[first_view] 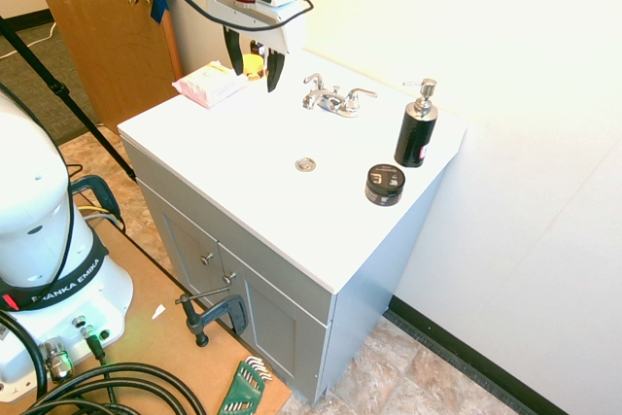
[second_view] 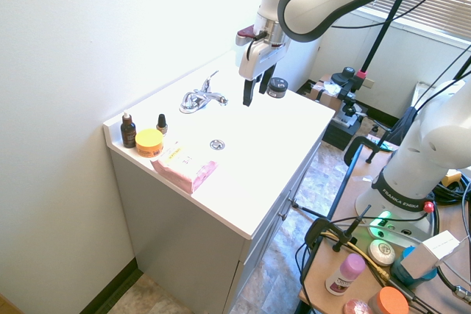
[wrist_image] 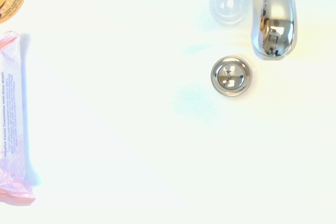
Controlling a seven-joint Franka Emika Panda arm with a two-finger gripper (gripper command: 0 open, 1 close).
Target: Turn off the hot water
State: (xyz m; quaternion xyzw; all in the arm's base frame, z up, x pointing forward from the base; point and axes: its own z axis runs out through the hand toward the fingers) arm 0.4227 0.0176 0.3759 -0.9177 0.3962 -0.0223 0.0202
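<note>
The gripper (first_view: 255, 81) is released: its two fingers stand apart with nothing between them, and it hangs above the white countertop (first_view: 228, 157). The left chrome lever handle (first_view: 314, 80), which is the control of the hot water, is on the faucet at the wall side, apart from the fingers. The curved chrome spout (first_view: 312, 100) is between this lever and the right chrome lever (first_view: 364, 93). In front of the faucet lies the round metal drain (first_view: 306, 164). To the left are the pink facial towelettes pack (first_view: 209, 84), the yellow-orange jar (second_view: 149, 143), the dropper bottle (second_view: 128, 131) and the small black-capped bottle (second_view: 162, 124). To the right stands the black soap dispenser (first_view: 416, 133), near the round black jar (first_view: 385, 185).
</note>
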